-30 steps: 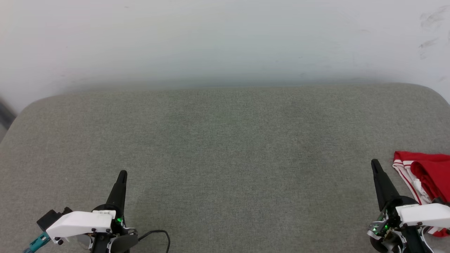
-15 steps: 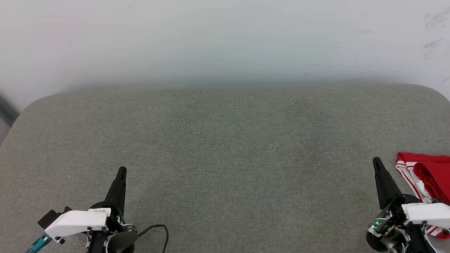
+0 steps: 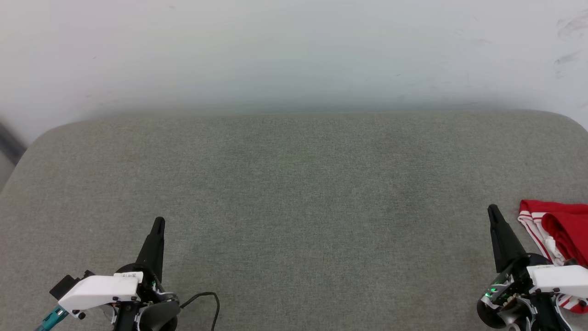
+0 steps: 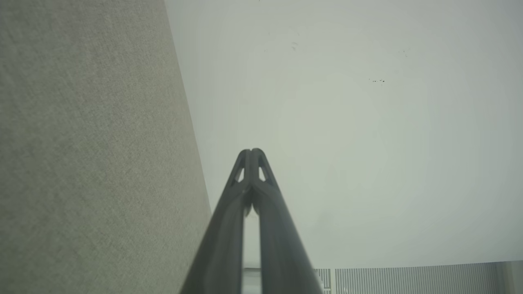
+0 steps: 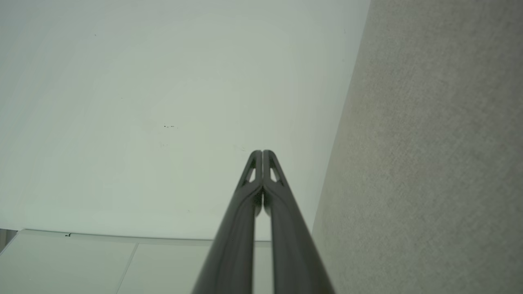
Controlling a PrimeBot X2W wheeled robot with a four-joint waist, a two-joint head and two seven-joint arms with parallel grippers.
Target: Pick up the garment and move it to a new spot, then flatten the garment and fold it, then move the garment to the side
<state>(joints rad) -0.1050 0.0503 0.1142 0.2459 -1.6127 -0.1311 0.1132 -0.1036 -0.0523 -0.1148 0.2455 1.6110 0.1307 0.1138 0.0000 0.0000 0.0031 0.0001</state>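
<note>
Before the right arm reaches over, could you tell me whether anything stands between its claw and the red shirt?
Nothing visible does. The bunched red jersey shirt with white-striped trim lies on the grey fabric cushion just right of the shut right claw, only bare fabric between them; the wrist hides part of the shirt.

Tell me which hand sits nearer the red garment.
The right hand: the garment lies just beside it, while the left hand is far across the cushion.
</note>
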